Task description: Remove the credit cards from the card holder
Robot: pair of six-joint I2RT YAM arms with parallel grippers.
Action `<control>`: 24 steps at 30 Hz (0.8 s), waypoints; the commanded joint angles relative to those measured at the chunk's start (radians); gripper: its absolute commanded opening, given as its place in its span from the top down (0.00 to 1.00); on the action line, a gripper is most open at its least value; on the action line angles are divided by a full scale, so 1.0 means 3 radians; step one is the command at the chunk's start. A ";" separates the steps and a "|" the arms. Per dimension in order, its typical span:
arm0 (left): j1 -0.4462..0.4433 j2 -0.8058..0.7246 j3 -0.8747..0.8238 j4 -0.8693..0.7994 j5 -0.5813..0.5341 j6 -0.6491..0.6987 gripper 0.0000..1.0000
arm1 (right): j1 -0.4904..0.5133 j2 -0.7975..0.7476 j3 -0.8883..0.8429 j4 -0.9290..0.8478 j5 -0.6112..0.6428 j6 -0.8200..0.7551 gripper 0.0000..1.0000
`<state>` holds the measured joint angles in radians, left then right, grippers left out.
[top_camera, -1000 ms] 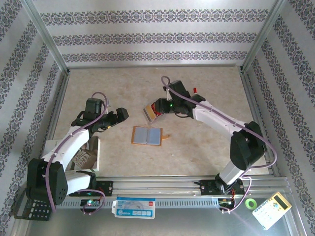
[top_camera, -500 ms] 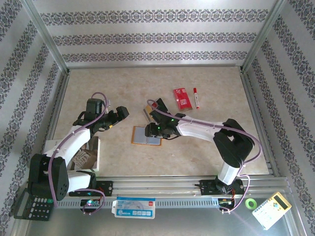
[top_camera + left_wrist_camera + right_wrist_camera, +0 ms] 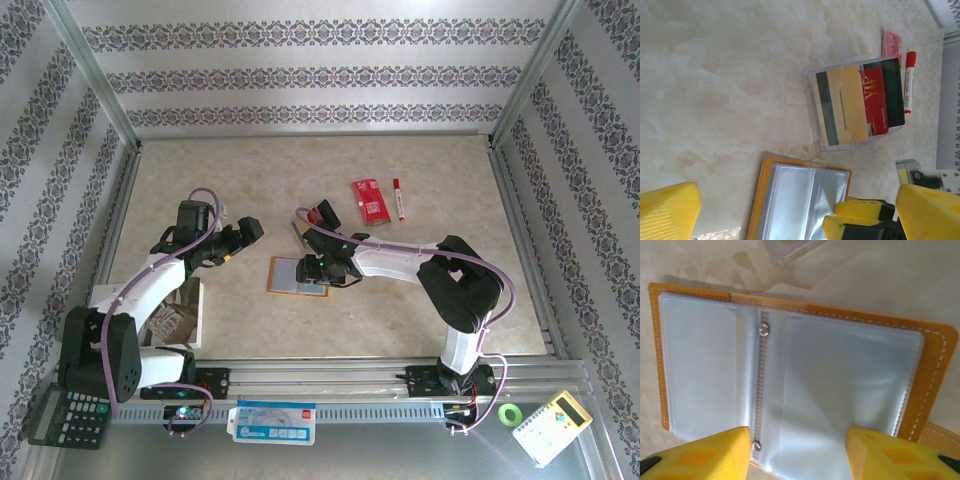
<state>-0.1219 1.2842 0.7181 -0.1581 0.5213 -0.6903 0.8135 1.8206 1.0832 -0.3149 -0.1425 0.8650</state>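
Right wrist view: the right gripper (image 3: 797,436) sits over the open card holder (image 3: 840,365), which lies flat on the table (image 3: 865,270). Its jaws are spread with nothing pinched. The left gripper (image 3: 246,231) hangs wide open nearby. The credit cards (image 3: 860,102) lie in a clear box (image 3: 811,112) just past the holder.
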 commanded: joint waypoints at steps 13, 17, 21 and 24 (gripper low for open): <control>0.0054 -0.0049 -0.0012 0.0011 -0.0161 -0.0038 0.00 | 0.0328 0.0251 0.0743 -0.0571 0.0497 -0.0254 0.44; 0.0059 -0.0079 -0.0037 -0.0006 -0.0199 -0.0041 0.00 | 0.0396 0.0476 0.1024 -0.0780 0.0605 -0.0297 0.41; 0.0090 -0.0099 -0.0020 -0.0104 -0.0281 0.0037 0.00 | 0.0398 0.0577 0.1129 -0.0887 0.0673 -0.0319 0.35; 0.0160 -0.0108 0.0050 -0.0312 -0.0463 0.0151 0.00 | 0.0403 0.0605 0.1159 -0.0904 0.0662 -0.0357 0.32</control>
<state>-0.1005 1.2743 0.7162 -0.1806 0.4416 -0.6834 0.9333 1.9892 1.3979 -0.5335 0.0193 0.7815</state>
